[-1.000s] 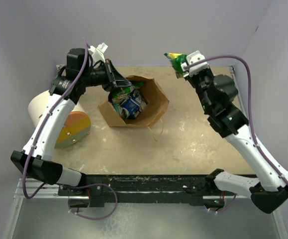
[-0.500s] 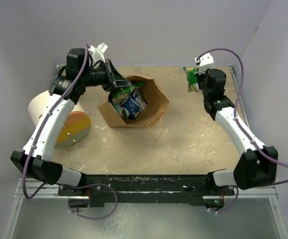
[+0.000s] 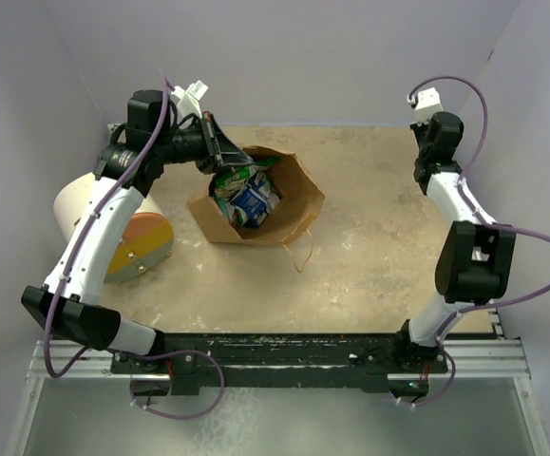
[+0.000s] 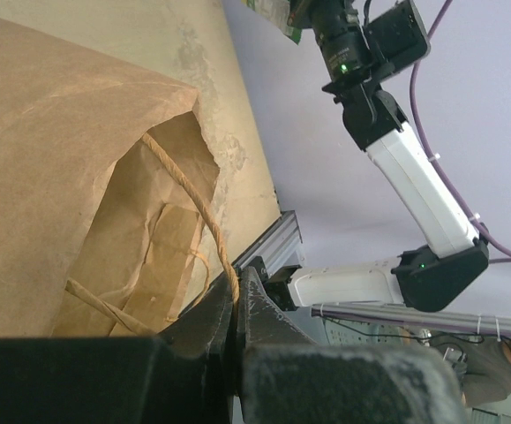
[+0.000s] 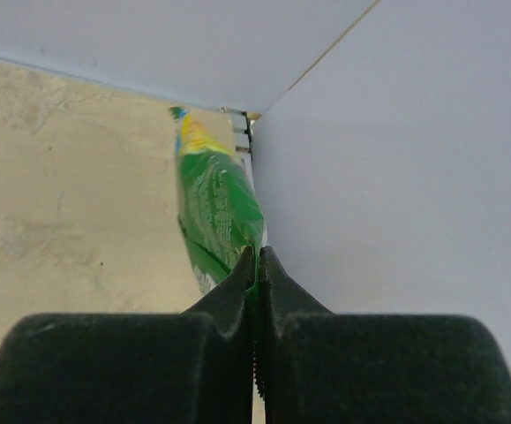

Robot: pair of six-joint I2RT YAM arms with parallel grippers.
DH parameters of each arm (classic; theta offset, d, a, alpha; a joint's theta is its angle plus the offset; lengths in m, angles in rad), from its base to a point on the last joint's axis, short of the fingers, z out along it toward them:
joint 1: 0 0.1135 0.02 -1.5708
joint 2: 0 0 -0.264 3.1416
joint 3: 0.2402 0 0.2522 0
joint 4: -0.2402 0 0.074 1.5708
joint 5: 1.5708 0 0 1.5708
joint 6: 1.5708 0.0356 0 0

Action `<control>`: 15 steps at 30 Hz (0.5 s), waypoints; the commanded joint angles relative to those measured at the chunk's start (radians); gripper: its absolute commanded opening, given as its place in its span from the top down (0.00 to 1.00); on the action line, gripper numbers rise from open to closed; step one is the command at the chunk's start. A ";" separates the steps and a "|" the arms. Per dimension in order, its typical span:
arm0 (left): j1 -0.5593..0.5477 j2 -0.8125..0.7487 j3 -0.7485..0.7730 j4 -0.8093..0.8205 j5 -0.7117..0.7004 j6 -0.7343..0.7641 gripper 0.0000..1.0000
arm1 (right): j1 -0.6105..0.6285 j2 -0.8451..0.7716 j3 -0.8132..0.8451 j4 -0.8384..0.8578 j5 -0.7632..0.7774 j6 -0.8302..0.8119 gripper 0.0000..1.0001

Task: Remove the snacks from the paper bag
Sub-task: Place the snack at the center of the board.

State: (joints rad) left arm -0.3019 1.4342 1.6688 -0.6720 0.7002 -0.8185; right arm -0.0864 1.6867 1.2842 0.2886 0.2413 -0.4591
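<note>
The brown paper bag (image 3: 293,190) stands open at the back middle of the table, with several snacks (image 3: 244,195) showing inside, green-edged and dark blue among them. My left gripper (image 3: 221,155) is at the bag's back-left rim. It is shut on a twisted paper handle (image 4: 204,208) in the left wrist view. My right gripper (image 5: 256,258) is shut on the edge of a green-yellow packet (image 5: 213,199), held over the table's back right corner beside the wall. In the top view that packet is hidden under the right wrist (image 3: 438,133).
A white cylinder (image 3: 85,204) with an orange-yellow round end lies at the left edge, under the left arm. The bag's other handle (image 3: 301,252) trails onto the table in front of it. Walls close in at the back and right, near the right wrist.
My right arm has swung from the back middle to the far right corner, carrying the green-yellow packet. The left arm and the bag have not moved.
</note>
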 commanded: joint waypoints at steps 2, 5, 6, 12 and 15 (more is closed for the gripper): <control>0.005 0.006 0.061 0.004 0.032 0.018 1.00 | 0.013 0.071 0.092 0.080 -0.017 -0.099 1.00; 0.005 0.008 0.063 -0.001 0.028 0.020 1.00 | 0.037 0.100 0.075 0.000 -0.161 -0.024 1.00; 0.006 0.008 0.063 -0.003 0.026 0.021 1.00 | 0.054 0.106 0.059 -0.019 -0.199 -0.015 1.00; 0.008 0.011 0.061 0.002 0.017 0.019 1.00 | 0.199 0.151 -0.031 -0.070 -0.293 0.041 1.00; 0.007 -0.002 0.039 0.017 0.013 0.012 1.00 | 0.209 0.183 -0.048 -0.072 -0.315 0.099 1.00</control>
State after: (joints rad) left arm -0.3012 1.4479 1.6833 -0.6827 0.7029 -0.8177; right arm 0.0986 1.8595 1.2507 0.2104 0.0132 -0.4480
